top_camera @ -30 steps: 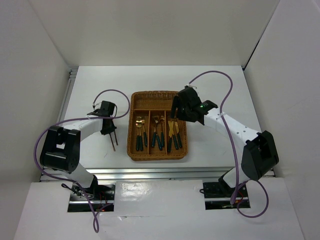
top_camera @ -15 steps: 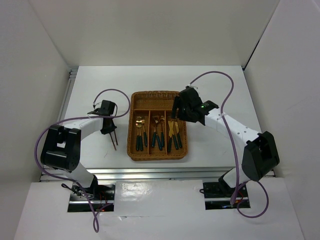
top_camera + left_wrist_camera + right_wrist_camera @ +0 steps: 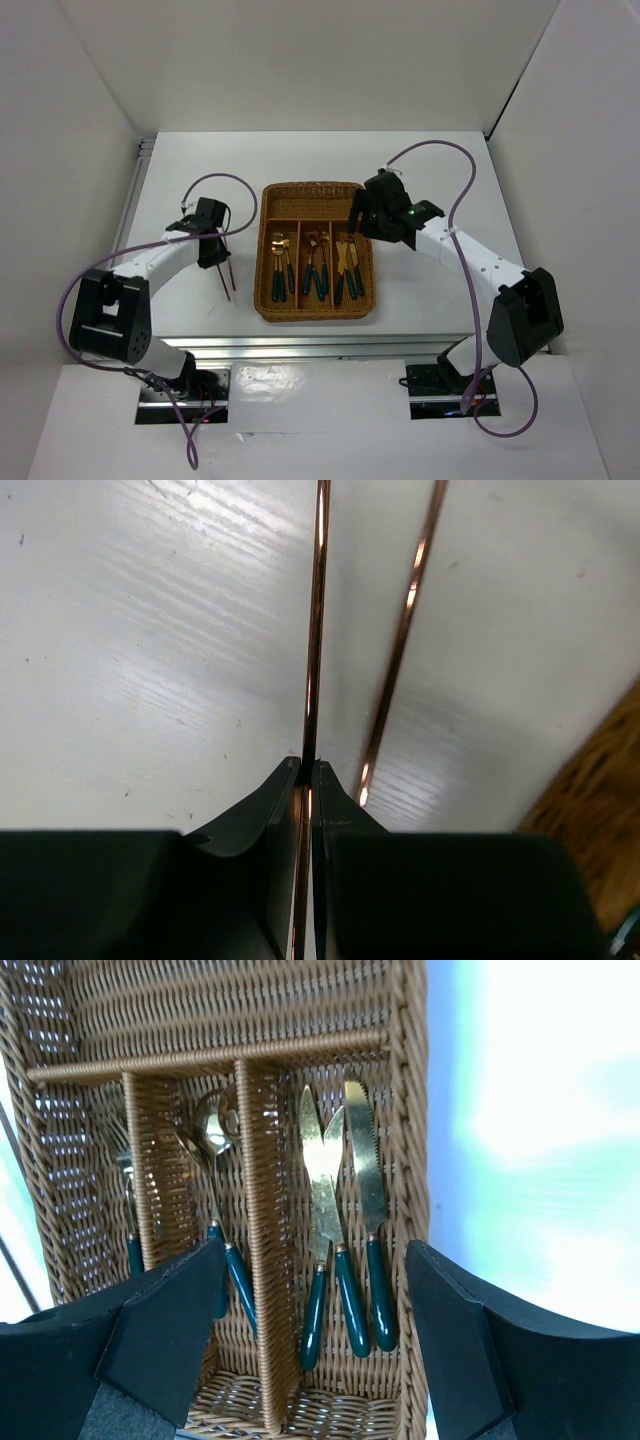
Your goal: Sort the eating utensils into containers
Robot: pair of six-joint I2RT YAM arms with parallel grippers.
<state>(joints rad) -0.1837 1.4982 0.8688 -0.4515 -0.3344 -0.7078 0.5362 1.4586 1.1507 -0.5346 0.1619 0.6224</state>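
Note:
My left gripper [image 3: 216, 260] is shut on one copper-brown chopstick [image 3: 316, 630], pinched between its fingertips just left of the wicker tray [image 3: 316, 314]. A second chopstick [image 3: 402, 645] lies close beside it on the right, outside the jaws. Both show as thin dark lines in the top view [image 3: 228, 282]. My right gripper [image 3: 315, 1260] is open and empty, hovering over the tray's right long slot. That slot holds three green-handled knives [image 3: 345, 1190]. Spoons [image 3: 215, 1140] lie in the middle slot and forks [image 3: 281, 262] in the left one. The crosswise slot [image 3: 220, 1010] holds nothing.
White walls enclose the table on three sides. A metal rail [image 3: 300, 345] runs along the near edge. Purple cables [image 3: 440, 150] loop above both arms. The tray's corner shows at the lower right of the left wrist view [image 3: 600, 810].
My left arm's elbow has swung outward while its gripper stays shut on the chopstick. My right gripper has barely moved.

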